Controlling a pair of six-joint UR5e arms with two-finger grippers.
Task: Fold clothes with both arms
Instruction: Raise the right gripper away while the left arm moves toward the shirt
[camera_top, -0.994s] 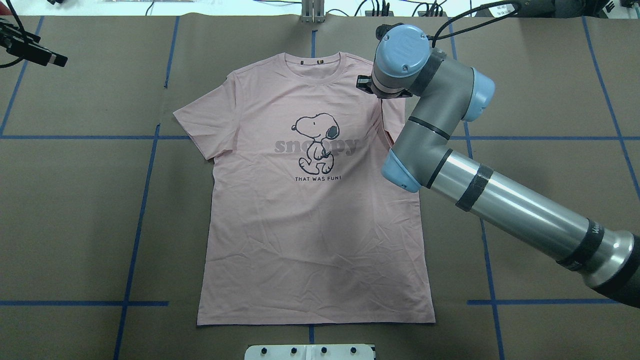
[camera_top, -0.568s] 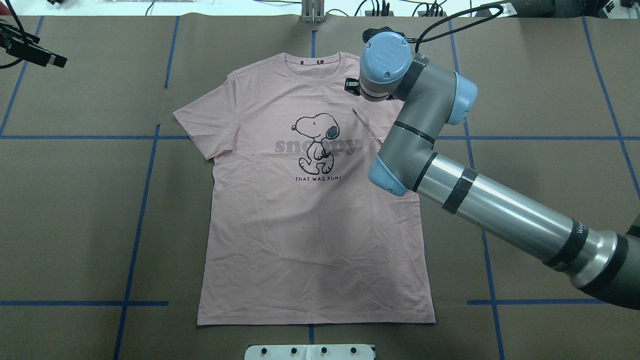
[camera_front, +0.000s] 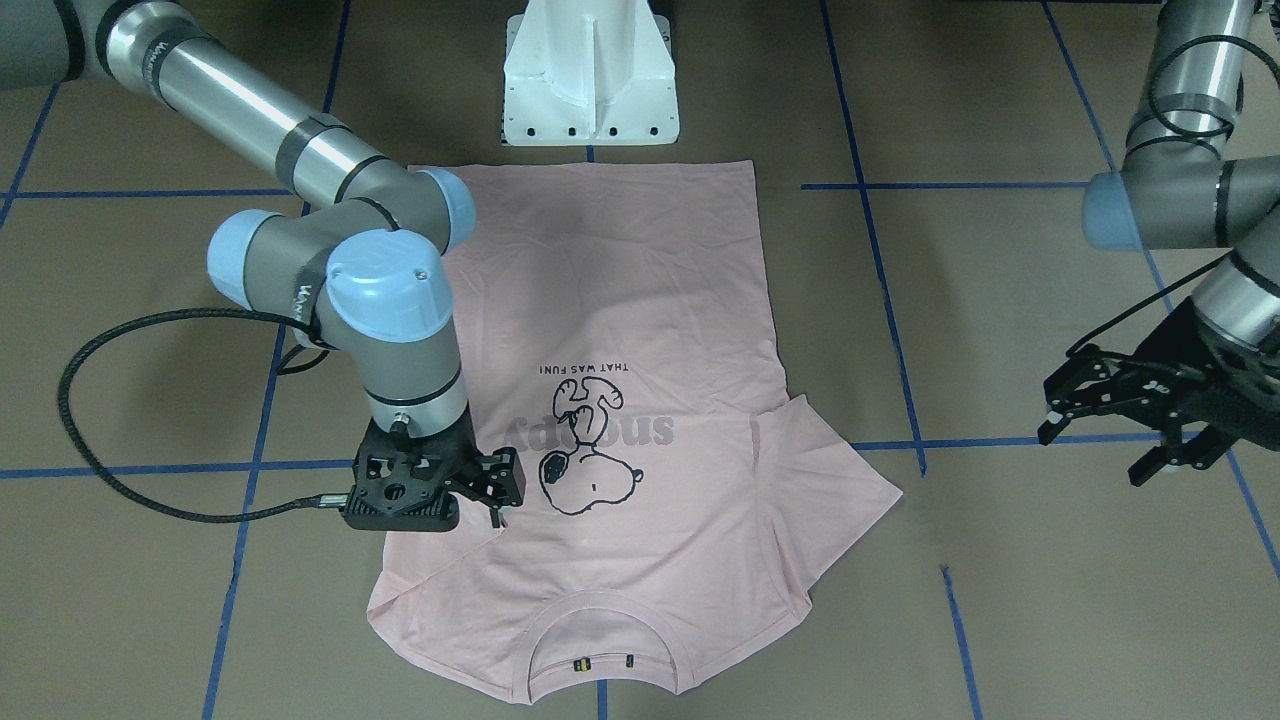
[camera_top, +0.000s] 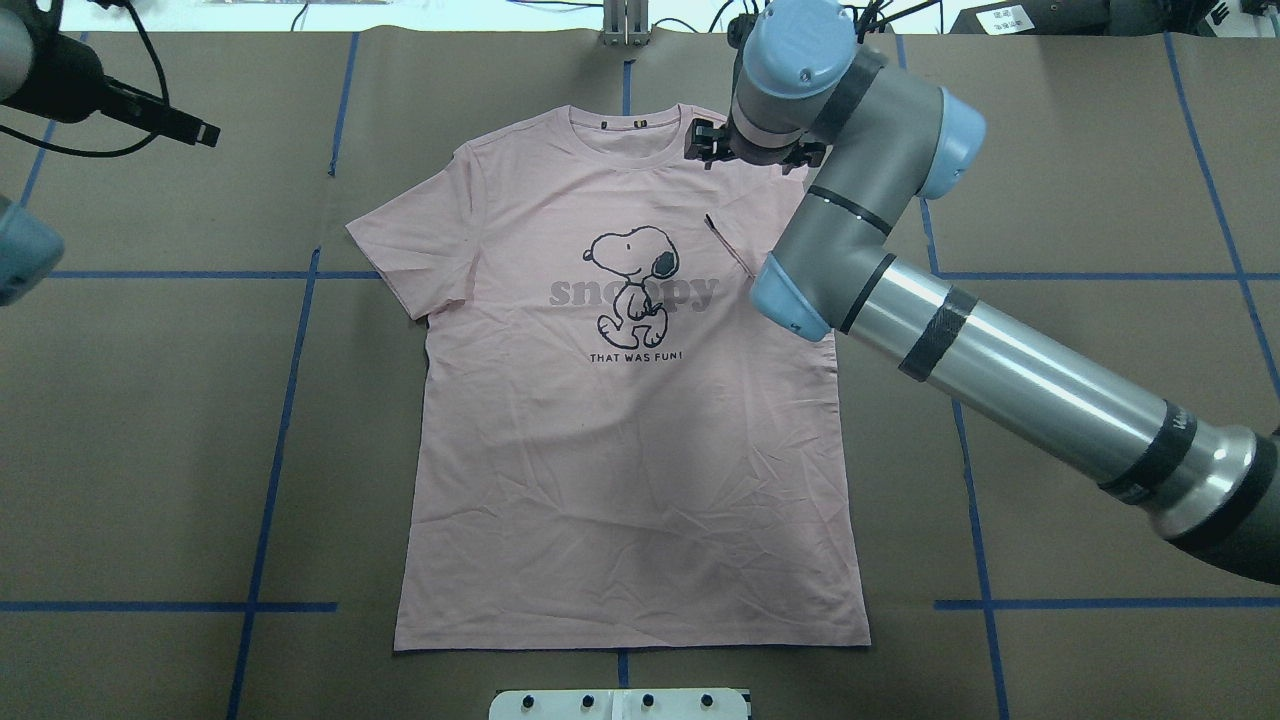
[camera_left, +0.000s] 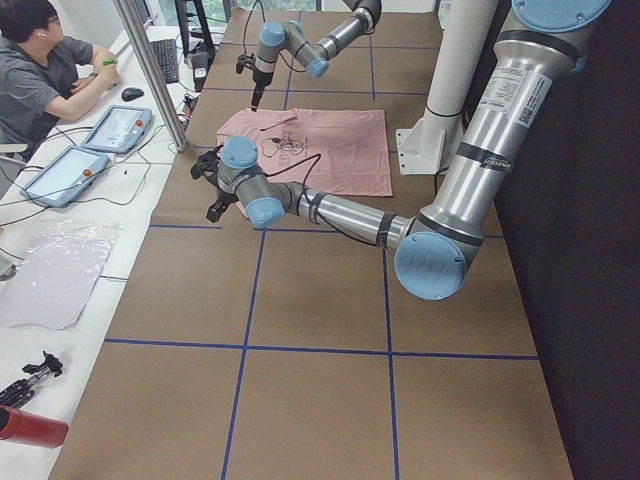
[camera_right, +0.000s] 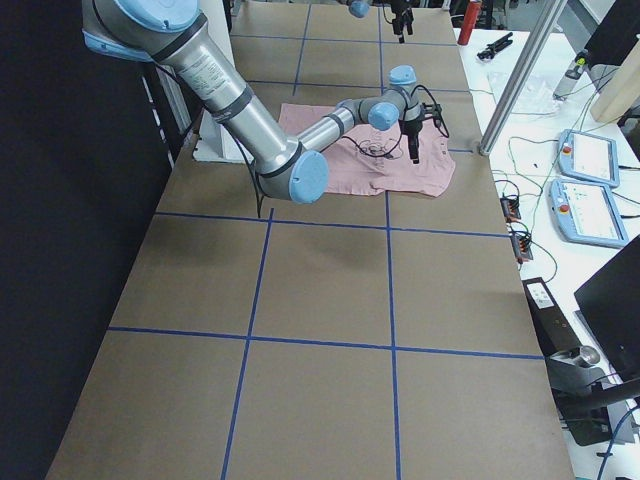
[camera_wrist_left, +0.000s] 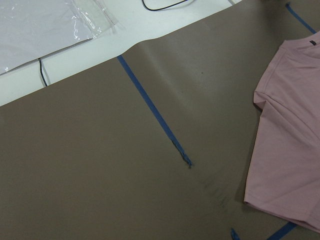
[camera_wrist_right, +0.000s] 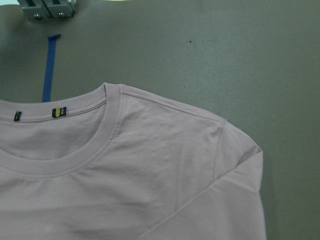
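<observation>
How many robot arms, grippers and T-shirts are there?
Robot arms: 2, the left arm and the right arm
Grippers: 2, the left gripper and the right gripper
T-shirts: 1, the pink T-shirt
Total: 5

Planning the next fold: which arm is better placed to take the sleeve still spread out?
Left. The black two-finger left gripper hangs open beside the pale pink Snoopy T-shirt, nearest its spread sleeve. The right gripper is over the opposite shoulder, whose sleeve is already folded in.
</observation>
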